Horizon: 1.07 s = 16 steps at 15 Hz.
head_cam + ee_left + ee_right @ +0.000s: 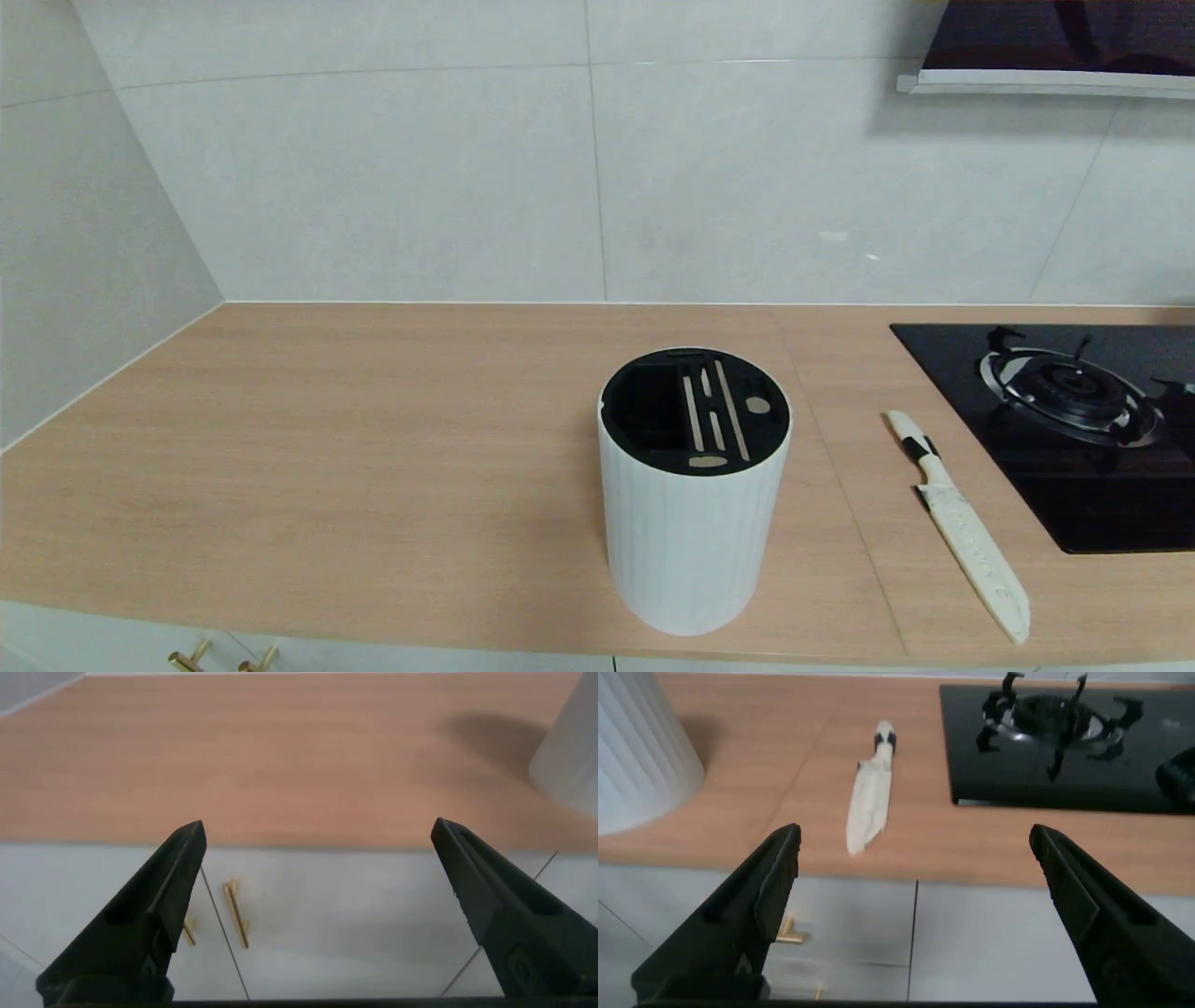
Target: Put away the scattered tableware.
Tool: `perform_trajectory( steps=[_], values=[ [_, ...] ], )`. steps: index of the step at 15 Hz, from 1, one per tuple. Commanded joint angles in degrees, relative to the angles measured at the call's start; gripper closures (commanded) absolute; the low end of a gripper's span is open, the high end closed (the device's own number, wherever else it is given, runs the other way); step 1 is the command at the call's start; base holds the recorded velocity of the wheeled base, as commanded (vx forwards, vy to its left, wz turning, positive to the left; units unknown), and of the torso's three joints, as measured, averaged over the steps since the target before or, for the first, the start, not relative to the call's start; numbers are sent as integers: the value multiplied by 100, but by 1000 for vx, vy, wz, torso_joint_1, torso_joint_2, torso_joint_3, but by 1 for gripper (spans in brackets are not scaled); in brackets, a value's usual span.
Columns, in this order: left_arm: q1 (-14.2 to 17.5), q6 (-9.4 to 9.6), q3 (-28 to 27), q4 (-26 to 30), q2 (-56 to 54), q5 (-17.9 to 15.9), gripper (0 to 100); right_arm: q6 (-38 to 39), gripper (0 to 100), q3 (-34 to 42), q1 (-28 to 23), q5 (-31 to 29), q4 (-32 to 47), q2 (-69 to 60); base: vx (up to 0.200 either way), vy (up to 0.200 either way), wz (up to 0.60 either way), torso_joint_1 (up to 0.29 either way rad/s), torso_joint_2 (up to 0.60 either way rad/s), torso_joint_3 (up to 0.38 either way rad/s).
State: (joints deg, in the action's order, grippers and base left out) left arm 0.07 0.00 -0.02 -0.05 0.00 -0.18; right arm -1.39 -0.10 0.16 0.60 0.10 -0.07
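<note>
Left end effector (318,827) apart, right end effector (913,832) apart, both facing counter (280,747) edge; knife (869,801) beyond right.

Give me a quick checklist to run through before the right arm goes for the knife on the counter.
1. Right gripper open: ok.
2. Knife lying flat on the counter, nothing on top of it: ok.
3. Knife off the stove: ok, it lies beside it, apart from the glass.
4. Holder upright, top slots unoccupied: ok.
5. Left gripper open, off by the counter's front edge away from the knife: ok.
6. Which slot fits the blade: cannot tell.
</note>
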Motion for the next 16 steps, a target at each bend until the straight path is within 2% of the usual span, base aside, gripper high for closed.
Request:
perform_trajectory(
  steps=[1, 6, 11, 16],
  values=[
    [1, 0, 2, -4, 0, 1, 0, -2, 0, 1, 2, 2, -1, 7, 0, 0, 0, 256, -579, -300],
    [1, 0, 2, -4, 0, 1, 0, -2, 0, 1, 2, 2, -1, 7, 0, 0, 0, 280, -594, -314],
    [1, 0, 2, -4, 0, 1, 0, 7, 0, 1, 2, -7, -1, 7, 0, 0, 0, 206, -424, -220],
    [1, 9, 2, -4, 0, 1, 0, -10, 0, 1, 2, -7, -1, 7, 0, 0, 0, 13, -23, -14]
  ],
)
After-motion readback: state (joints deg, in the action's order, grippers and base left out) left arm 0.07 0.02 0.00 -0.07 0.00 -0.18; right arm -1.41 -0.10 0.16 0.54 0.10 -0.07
